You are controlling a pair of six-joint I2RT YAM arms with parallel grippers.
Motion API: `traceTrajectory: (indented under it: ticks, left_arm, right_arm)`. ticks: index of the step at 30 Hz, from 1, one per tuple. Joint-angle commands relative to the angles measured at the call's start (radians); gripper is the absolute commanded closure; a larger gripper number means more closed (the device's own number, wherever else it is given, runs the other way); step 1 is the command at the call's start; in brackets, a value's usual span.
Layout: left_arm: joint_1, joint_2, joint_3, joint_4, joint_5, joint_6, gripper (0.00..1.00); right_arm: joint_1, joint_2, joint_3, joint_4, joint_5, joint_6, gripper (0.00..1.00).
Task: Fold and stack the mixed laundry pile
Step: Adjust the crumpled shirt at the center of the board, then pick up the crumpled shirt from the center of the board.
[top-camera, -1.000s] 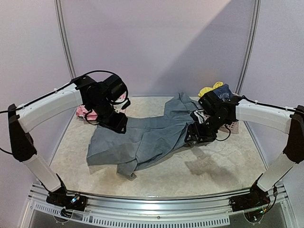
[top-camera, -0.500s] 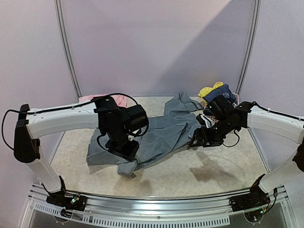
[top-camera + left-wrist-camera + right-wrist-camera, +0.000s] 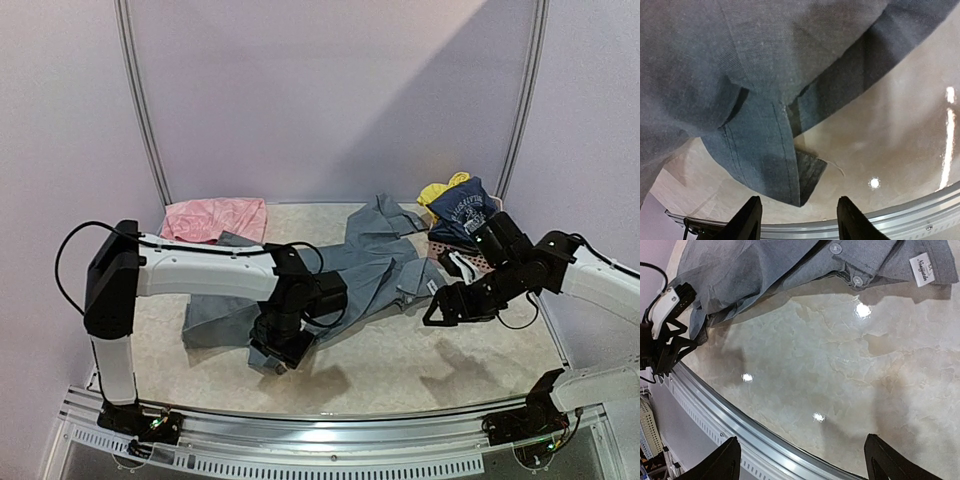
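The marble-look table [image 3: 450,360] has the grey shirt [image 3: 350,275] sprawled across its middle, running from about 8 o'clock up to 1 o'clock, collar end to the right. It has barely shifted in the last second; the arms are what moved.

The left arm has swung from the shirt's far-left edge at 10 o'clock down to its near hem at 6 to 7 o'clock. The left gripper [image 3: 283,352] now hovers just over the corner of that hem. Its wrist camera shows the fingers spread with nothing between them.

The right gripper [image 3: 440,308] has let go of the collar side and backed off toward 4 o'clock. It hangs over bare table with its jaws wide and empty.

I read this as a change of hold: the spreading is done and the left side looks to be lining up for a fold.

With the left arm out of the way, a pink cloth [image 3: 215,218] shows at 10 o'clock. The navy top [image 3: 462,212] and yellow piece [image 3: 436,191] wait at 2 o'clock on the basket [image 3: 470,262], unfolded.
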Motion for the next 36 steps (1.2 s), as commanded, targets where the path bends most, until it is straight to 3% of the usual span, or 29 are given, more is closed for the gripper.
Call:
traceTrajectory:
  ticks: [1,5,8,9,13,28,36]
  left_arm:
    - [-0.005,0.053,-0.020,0.034,-0.034,0.011,0.54]
    - [0.000,0.096,-0.016,0.039,-0.074,0.039,0.69]
    - [0.000,0.101,-0.020,0.041,-0.101,0.063,0.96]
    - [0.000,0.094,-0.024,0.042,-0.106,0.067,1.00]
    - [-0.006,0.026,-0.052,0.076,-0.052,0.096,1.00]
    - [-0.064,-0.194,0.133,0.208,0.498,0.160,1.00]
    - [-0.012,-0.171,0.228,0.388,0.670,0.017,1.00]
  right_arm:
    - [-0.002,-0.097,-0.038,-0.053,0.031,0.021,0.13]
    - [-0.002,-0.129,-0.029,-0.061,0.051,0.047,0.10]
    - [-0.002,-0.123,-0.029,-0.059,0.054,0.069,0.10]
    - [-0.001,-0.120,-0.027,-0.057,0.055,0.077,0.10]
    - [-0.002,-0.120,-0.015,-0.059,0.074,0.109,0.09]
    - [-0.002,-0.272,0.032,-0.118,0.122,0.283,0.05]
    - [-0.001,-0.346,0.110,-0.066,0.116,0.342,0.05]
